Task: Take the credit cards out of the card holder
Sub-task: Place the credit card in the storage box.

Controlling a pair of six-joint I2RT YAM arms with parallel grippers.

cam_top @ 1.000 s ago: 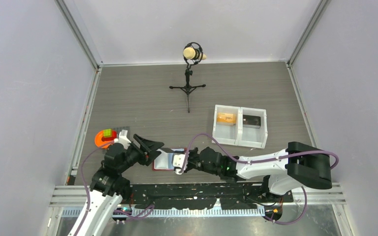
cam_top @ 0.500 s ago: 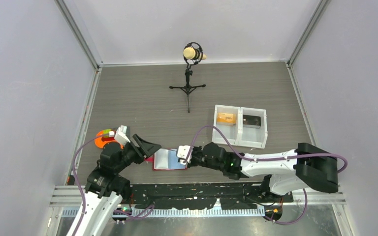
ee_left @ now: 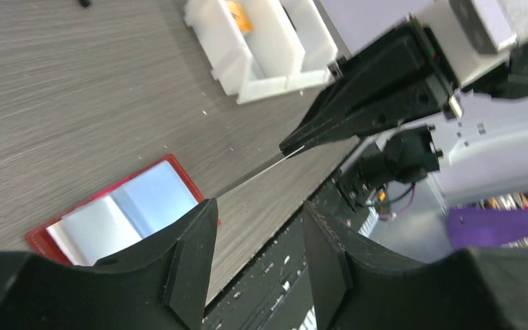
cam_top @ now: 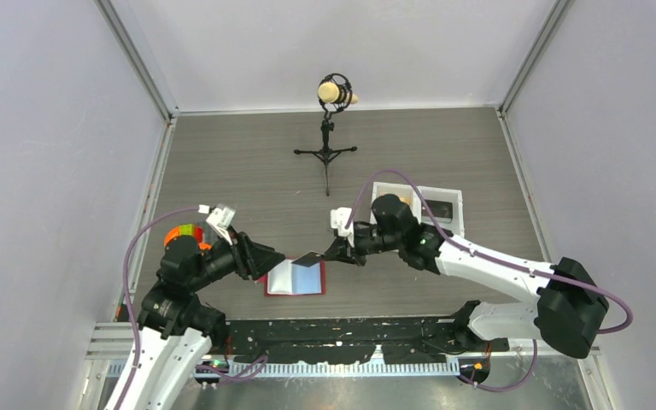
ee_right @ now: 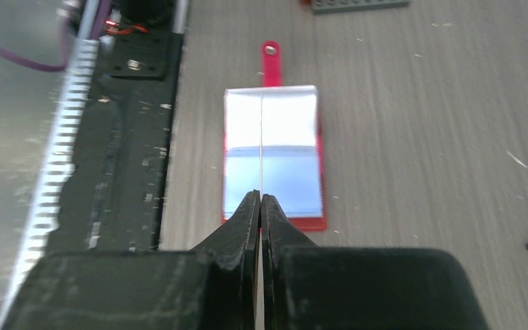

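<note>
The red card holder [cam_top: 295, 278] lies open on the table near the front edge, its pale blue pockets facing up. My right gripper [cam_top: 331, 253] hangs above its far right corner, shut on a dark credit card [cam_top: 308, 259] that is clear of the holder. In the right wrist view the credit card [ee_right: 261, 137] shows edge-on as a thin line between the shut gripper [ee_right: 260, 199] tips, over the card holder [ee_right: 271, 158]. My left gripper [cam_top: 272, 256] hovers at the holder's left side, open and holding nothing. In the left wrist view the left gripper [ee_left: 260, 227] frames the table edge beside the card holder [ee_left: 124, 213].
A white two-compartment tray [cam_top: 441, 243] stands behind my right arm, with an orange block [ee_left: 237, 14] in one half. A microphone stand [cam_top: 328, 128] is at the back. An orange disc with a green block [cam_top: 184, 235] sits left of my left arm. Black base rails [cam_top: 350, 337] border the front.
My right gripper has risen and pulled back from the holder with the dark card in it. The left arm has risen, and its jaws have narrowed somewhat.
</note>
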